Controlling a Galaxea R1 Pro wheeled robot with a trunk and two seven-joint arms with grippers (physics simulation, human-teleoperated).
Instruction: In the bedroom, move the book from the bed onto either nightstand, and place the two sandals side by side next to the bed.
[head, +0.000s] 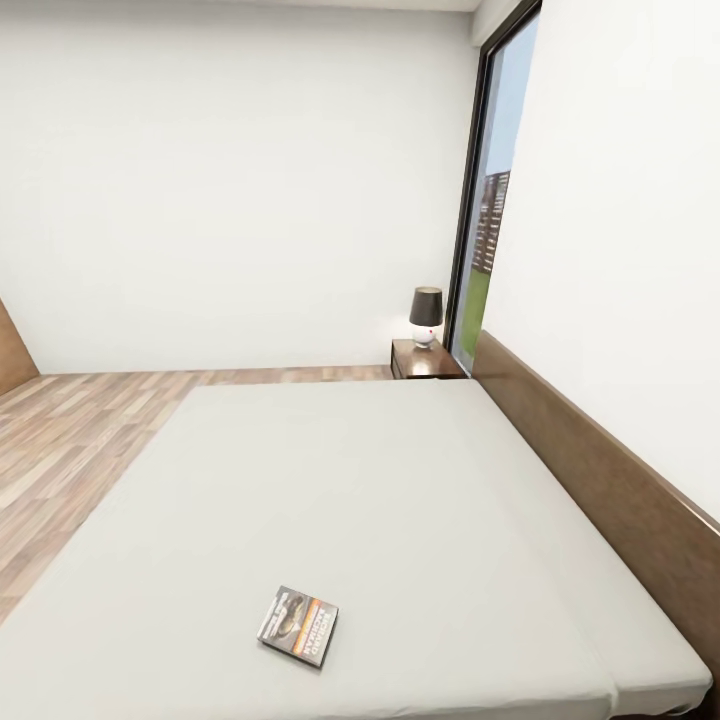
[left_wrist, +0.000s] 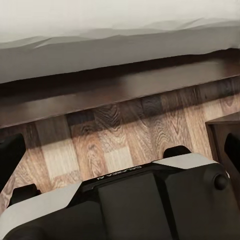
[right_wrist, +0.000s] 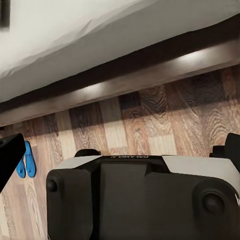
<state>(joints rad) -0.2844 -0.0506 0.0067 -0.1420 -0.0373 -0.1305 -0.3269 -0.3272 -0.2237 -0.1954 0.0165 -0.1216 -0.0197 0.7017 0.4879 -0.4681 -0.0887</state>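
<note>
The book (head: 298, 612), a thin paperback with a dark cover and an orange band, lies flat on the light grey mattress of the bed (head: 400, 500), near its front edge. A dark nightstand (head: 425, 362) stands at the bed's far corner, beside the headboard. In the right wrist view two bright blue sandals (right_wrist: 25, 160) lie close together on the wood floor, a little out from the bed's dark frame (right_wrist: 150, 75). My right gripper (right_wrist: 120, 150) hangs open over the floor by the bed's side. My left gripper (left_wrist: 120, 152) is also open above the floor, facing the bed frame (left_wrist: 115, 92).
A black-shaded lamp (head: 426, 315) sits on the far nightstand, next to a tall window (head: 490, 210). The brown headboard (head: 600, 470) runs along the right wall. Wood floor (head: 70, 440) opens to the left of the bed. A dark wooden furniture corner (left_wrist: 222, 132) stands near my left gripper.
</note>
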